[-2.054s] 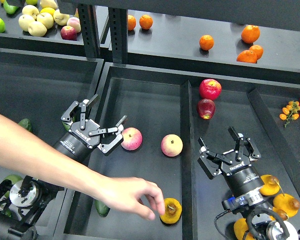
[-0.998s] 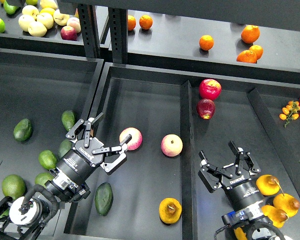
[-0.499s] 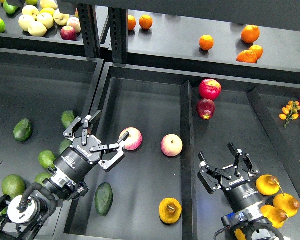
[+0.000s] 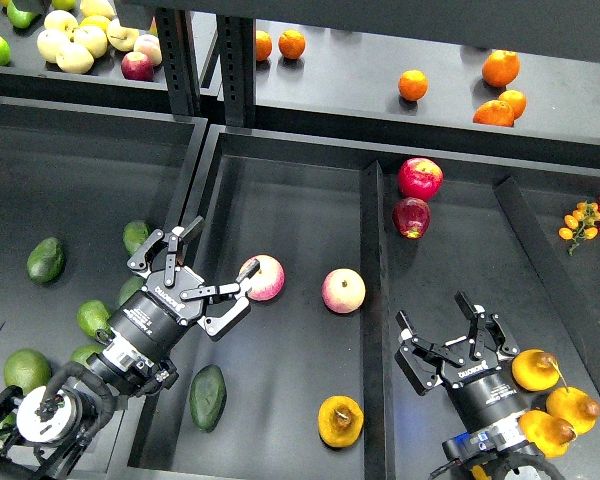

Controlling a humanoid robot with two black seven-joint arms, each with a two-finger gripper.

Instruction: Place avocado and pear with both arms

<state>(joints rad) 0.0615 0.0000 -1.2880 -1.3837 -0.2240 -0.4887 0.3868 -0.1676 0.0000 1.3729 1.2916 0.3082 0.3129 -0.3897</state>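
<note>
The avocado (image 4: 208, 396), dark green and elongated, lies at the front left of the middle bin (image 4: 290, 200). The pear (image 4: 340, 421), orange-yellow with a brown dimple, lies at the front right of the same bin. My left gripper (image 4: 200, 276) is open and empty. It hovers above and behind the avocado, next to a pink-yellow apple (image 4: 263, 277). My right gripper (image 4: 448, 332) is open and empty over the right bin, to the right of the pear across the divider (image 4: 372, 300).
A second pink-yellow apple (image 4: 343, 290) lies mid-bin. Two red apples (image 4: 420, 177) sit at the back of the right bin, orange-yellow fruits (image 4: 535, 370) at its front right. Lighter green avocados (image 4: 46, 258) lie in the left bin. Oranges (image 4: 501, 68) and pale yellow fruits (image 4: 75, 40) are on the back shelf.
</note>
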